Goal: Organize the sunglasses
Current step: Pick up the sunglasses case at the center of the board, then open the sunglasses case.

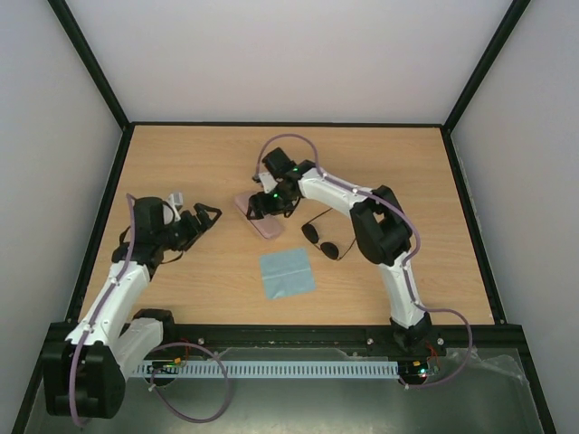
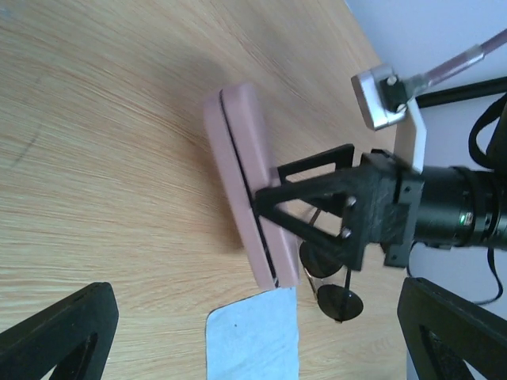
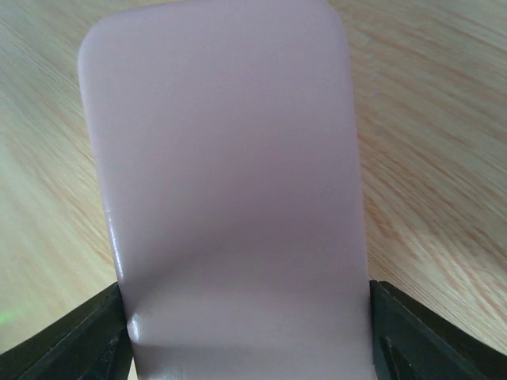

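On the bench (image 1: 398,172), the pink case (image 3: 230,158) is being pinched across its width by the right pincer (image 3: 249,336) at frame centre, probably so that it can be steadied for opening. The left pincer (image 1: 204,217) is being held spread and empty at left, seemingly in readiness. The blue cloth (image 1: 287,273) is being left flat below centre. The sunglasses (image 1: 324,242) are being left lying just right of centre, unstowed.

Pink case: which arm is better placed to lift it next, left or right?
Right. The right gripper sits on the pink case with a jaw against each side, as the right wrist view shows. The left gripper hangs open, off to the case's left, touching nothing.
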`<state>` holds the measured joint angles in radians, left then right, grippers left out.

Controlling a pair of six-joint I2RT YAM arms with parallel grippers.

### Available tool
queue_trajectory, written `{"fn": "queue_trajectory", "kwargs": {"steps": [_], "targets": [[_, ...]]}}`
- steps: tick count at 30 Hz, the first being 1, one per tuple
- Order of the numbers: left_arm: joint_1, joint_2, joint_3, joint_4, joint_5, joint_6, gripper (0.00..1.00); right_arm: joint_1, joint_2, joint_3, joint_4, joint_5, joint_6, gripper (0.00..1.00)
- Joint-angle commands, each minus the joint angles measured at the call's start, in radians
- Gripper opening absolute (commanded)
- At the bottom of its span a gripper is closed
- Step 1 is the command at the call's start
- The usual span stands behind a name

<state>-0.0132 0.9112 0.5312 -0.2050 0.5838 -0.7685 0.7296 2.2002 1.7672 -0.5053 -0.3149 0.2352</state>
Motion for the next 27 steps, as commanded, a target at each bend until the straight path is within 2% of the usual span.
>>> {"fn": "queue_trajectory", "kwargs": {"steps": [1, 8, 12, 15, 27], "targets": [[-0.050, 0.027, -0.017, 0.077, -0.035, -0.042, 0.99, -0.066, -0.077, -0.070, 0.111, -0.288, 0.130, 0.49], [-0.118, 0.098, -0.024, 0.172, -0.109, -0.076, 0.98, -0.100, -0.109, -0.159, 0.298, -0.492, 0.280, 0.50], [-0.162, 0.175, -0.028, 0.273, -0.130, -0.115, 0.89, -0.100, -0.114, -0.180, 0.387, -0.564, 0.361, 0.51], [-0.190, 0.232, -0.022, 0.323, -0.141, -0.134, 0.85, -0.099, -0.126, -0.228, 0.468, -0.600, 0.418, 0.51], [-0.251, 0.365, -0.005, 0.411, -0.200, -0.150, 0.83, -0.099, -0.160, -0.328, 0.610, -0.661, 0.503, 0.49]]}}
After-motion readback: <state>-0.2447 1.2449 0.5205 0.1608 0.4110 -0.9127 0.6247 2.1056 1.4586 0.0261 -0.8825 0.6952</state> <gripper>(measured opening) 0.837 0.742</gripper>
